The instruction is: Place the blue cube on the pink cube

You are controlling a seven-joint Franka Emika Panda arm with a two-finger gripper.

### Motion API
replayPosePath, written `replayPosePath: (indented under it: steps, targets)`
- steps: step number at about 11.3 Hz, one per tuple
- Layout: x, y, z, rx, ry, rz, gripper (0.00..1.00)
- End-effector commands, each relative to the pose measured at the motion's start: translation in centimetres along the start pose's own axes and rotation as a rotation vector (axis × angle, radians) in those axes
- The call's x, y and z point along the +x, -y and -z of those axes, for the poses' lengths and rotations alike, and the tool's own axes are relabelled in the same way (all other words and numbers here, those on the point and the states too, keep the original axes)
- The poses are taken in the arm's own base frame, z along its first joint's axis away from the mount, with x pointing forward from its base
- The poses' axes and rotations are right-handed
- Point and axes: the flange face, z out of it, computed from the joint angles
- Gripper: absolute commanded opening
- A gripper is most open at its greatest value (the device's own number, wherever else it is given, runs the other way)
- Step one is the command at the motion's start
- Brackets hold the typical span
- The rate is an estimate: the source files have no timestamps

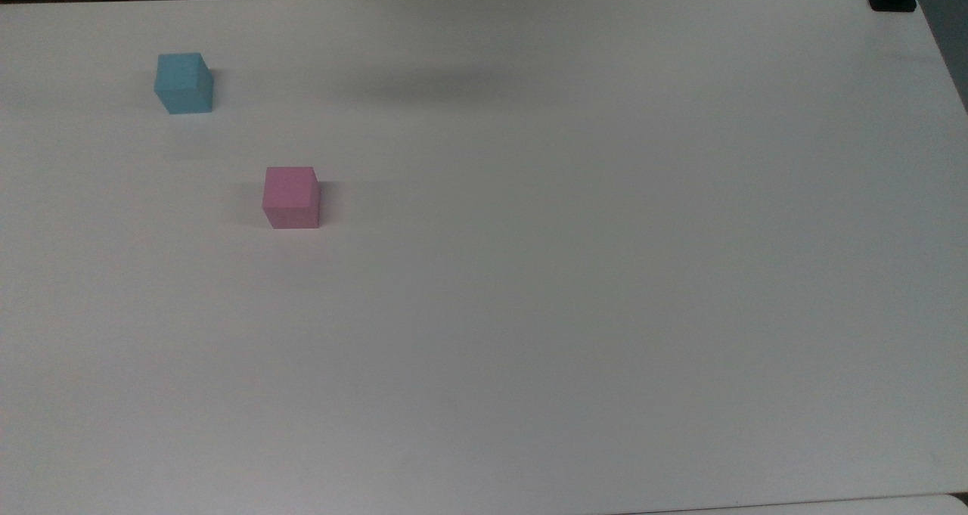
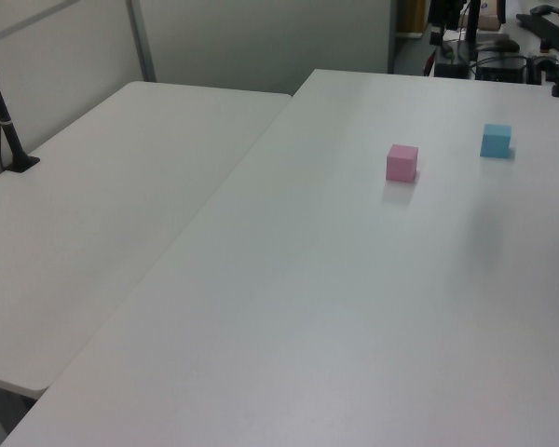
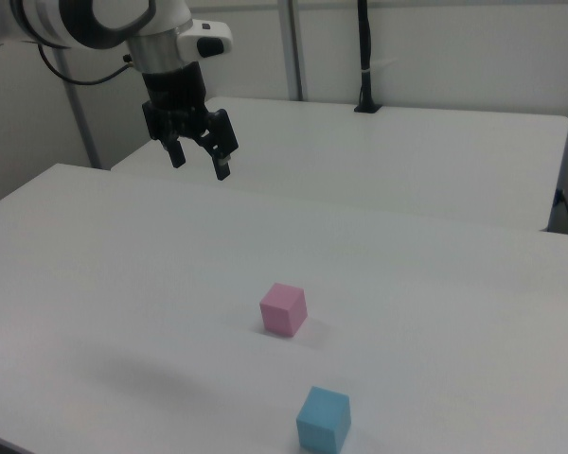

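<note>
Two cubes sit apart on our bench (image 1: 575,288): blue (image 1: 184,82), pink (image 1: 291,196); our pincer (image 3: 198,156) hangs high, fingers spread, holding nothing; we judge grasping not yet begun.

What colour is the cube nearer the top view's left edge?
Light blue; the blue cube shows best in the top view.

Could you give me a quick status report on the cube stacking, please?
Gripper open, empty, high above table. Blue cube and pink cube apart on table, unstacked. Nothing between them.
</note>
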Motion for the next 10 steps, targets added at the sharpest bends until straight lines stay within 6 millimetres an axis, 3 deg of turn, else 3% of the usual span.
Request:
replayPosePath:
  steps: [1,4,5,6,7,10]
  targets:
    - [-0.6,0.3,0.1,-0.006,0.002,0.002,1.0]
    - [-1.2,-0.8,-0.3,-0.02,0.044,0.044,1.0]
    - [-1.9,-2.2,-0.6,-0.033,0.097,0.132,1.0]
    - [-3.5,-5.1,-1.5,0.002,0.219,0.342,1.0]
    - [-4.0,-7.2,-2.1,0.006,0.255,0.436,1.0]
    - [-6.2,-11.7,-7.1,0.054,0.361,0.42,1.0]
